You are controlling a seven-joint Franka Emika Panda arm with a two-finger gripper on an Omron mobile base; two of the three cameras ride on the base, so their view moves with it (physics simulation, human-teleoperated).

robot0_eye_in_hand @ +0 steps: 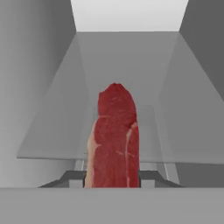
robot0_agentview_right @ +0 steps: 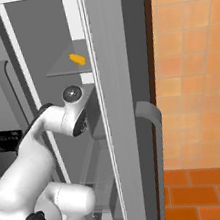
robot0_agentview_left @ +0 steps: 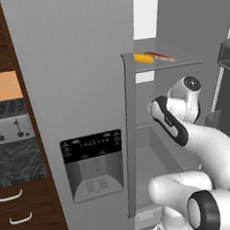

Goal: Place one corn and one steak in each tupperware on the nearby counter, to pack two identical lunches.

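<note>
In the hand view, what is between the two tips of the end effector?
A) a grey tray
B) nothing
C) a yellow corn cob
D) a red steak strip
D: in the hand view a red steak with pale streaks rises between the two tips of the end effector, which is shut on it inside the fridge.

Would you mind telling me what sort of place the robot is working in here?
A kitchen, apparently at an open fridge. A grey fridge door with a dispenser panel stands beside a dark marbled counter, a corn lies on a fridge shelf, and the gripper holds a steak.
</note>
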